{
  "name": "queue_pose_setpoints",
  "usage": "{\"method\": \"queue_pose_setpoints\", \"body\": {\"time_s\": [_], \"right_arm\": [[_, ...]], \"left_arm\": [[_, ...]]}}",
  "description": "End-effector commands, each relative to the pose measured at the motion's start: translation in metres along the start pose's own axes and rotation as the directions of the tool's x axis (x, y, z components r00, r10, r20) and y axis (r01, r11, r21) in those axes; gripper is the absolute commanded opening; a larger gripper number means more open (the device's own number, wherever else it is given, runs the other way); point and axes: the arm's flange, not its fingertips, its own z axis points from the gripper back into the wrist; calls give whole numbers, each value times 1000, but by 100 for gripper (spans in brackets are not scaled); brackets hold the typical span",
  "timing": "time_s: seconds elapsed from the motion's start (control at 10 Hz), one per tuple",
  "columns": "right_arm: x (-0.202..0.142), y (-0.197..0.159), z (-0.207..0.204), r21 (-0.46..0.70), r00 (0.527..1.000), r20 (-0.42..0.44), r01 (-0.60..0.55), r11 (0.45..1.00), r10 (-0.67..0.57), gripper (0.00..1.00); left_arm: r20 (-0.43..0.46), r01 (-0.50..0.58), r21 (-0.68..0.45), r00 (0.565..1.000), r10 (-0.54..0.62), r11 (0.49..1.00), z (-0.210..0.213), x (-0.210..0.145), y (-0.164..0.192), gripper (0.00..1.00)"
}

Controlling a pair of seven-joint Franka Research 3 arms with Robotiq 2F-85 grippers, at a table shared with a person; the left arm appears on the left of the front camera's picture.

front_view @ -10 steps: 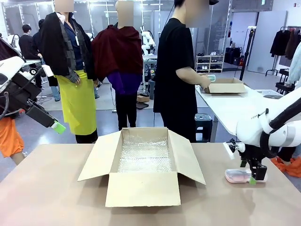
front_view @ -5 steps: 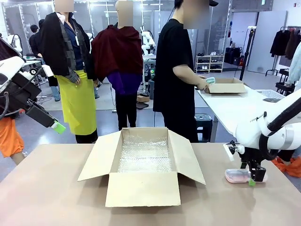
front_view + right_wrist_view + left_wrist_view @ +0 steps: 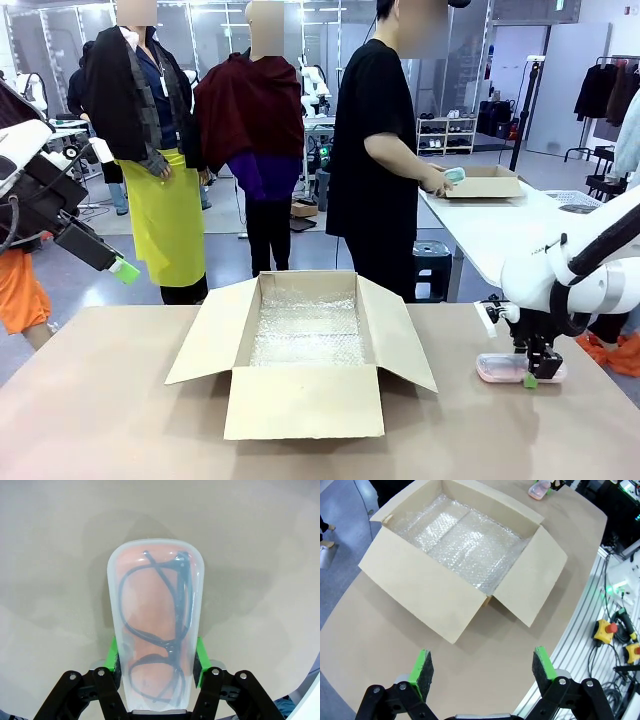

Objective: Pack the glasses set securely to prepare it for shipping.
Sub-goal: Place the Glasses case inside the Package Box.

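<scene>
The right gripper's [image 3: 156, 662] pads [image 3: 114, 655] flank the pink pack's [image 3: 155, 610] near end, whether clamped I cannot tell, so its slick shell could pivot or slip; the left gripper [image 3: 482, 662] gapes.

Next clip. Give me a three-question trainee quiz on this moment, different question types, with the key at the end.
1. True or false: the cardboard box is lined with bubble wrap and holds no glasses pack.
2. The right pincer is: A) closed on the pink glasses pack lying on the table; B) hovering over the box; C) lifting a box flap.
3. Fill in: the left pincer is ___, holding nothing.
Key: 1 true; 2 A; 3 open.
</scene>
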Motion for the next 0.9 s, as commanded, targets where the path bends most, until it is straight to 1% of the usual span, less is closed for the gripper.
{"method": "queue_pose_setpoints", "body": {"time_s": [0.0,0.1,0.3,0.4,0.5,0.7,0.8], "right_arm": [[2,-2,22,18,999,15,46,999,-46,42],[4,-3,45,28,998,34,43,999,-44,42],[15,-11,95,60,997,28,70,996,-72,42],[21,-16,115,70,996,24,83,994,-85,42],[26,-18,125,60,996,4,94,994,-95,42],[51,-23,151,57,996,-13,87,995,-86,42],[78,-27,169,61,997,-15,78,995,-77,42]], "left_arm": [[7,8,-16,1000,-8,1000,2,0,0,100],[7,8,-16,1000,-8,1000,2,0,0,100],[7,8,-16,1000,-8,1000,2,0,0,100],[7,8,-16,1000,-8,1000,2,0,0,100],[7,8,-16,1000,-8,1000,2,0,0,100],[7,8,-16,1000,-8,1000,2,0,0,100],[7,8,-16,1000,-8,1000,2,0,0,100]]}}
